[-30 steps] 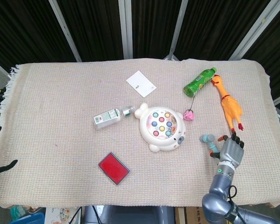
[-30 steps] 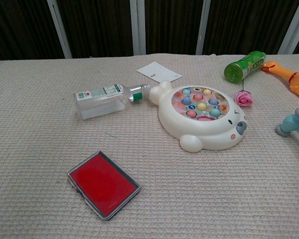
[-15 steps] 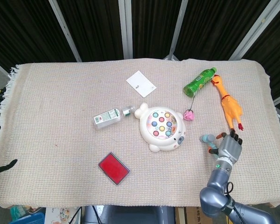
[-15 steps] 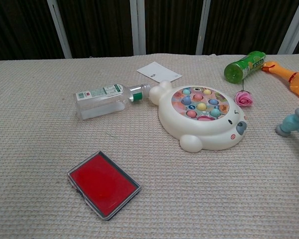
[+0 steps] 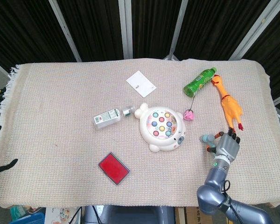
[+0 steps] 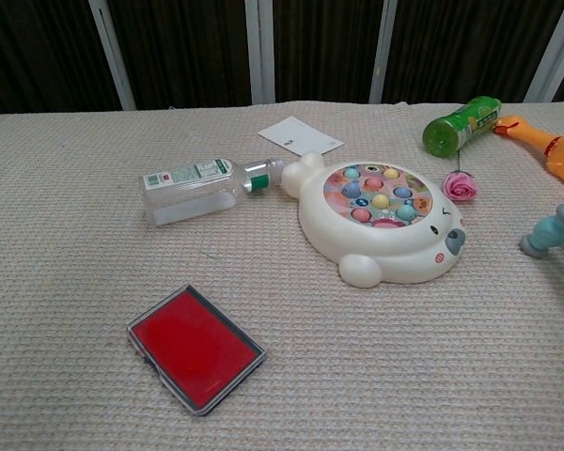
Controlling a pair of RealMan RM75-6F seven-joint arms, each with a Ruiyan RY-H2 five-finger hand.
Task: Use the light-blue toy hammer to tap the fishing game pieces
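Worktop [image 5: 60, 102] under beige woven cloth, dark slatted wall behind. Right hand [image 5: 227, 148] fingers are open around light-blue toy hammer [image 5: 208, 140], right of white seal-shaped fishing game [image 5: 160, 127].

The fishing game [image 5: 161, 126] sits mid-table, a clear bottle [image 5: 108, 117] just left, a card [image 5: 141, 83] behind, a flat case [image 5: 114, 168] in front-left, the toy hammer [image 5: 208, 139] right.

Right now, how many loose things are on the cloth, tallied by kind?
Bottles: 2, a clear bottle and a green bottle
Toys: 4, the fishing game, light-blue toy hammer, rubber chicken, pink rose
Flat items: 2, a white card and a red pad
Total: 8
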